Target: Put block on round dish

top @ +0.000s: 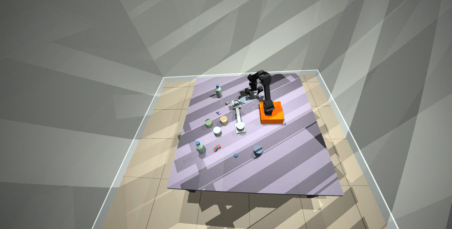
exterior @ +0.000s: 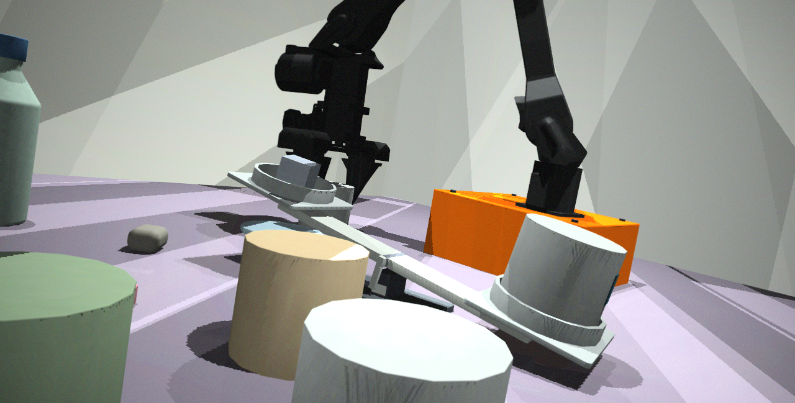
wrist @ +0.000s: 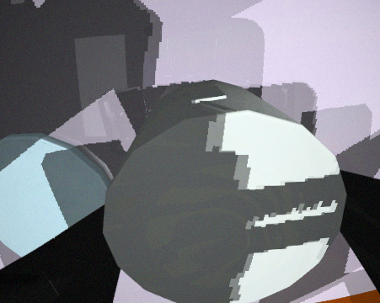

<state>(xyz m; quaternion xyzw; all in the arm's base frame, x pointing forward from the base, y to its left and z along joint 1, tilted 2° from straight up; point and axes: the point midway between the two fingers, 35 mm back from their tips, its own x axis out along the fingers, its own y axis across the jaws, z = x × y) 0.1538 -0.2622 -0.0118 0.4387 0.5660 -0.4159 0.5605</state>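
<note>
My gripper is open around the grey-white cup, which appears to stand upright on the table beside the round pale-blue dish. The cup's base is mostly hidden behind the balance in the exterior view. The grey block sits uncovered inside the ring on the raised end of the balance. The other cup stands tilted on the lowered end. The dish holds nothing that I can see.
Beige, white and green cylinders stand in front of the balance. A stone and a bottle are near its raised end. The orange arm base stands opposite.
</note>
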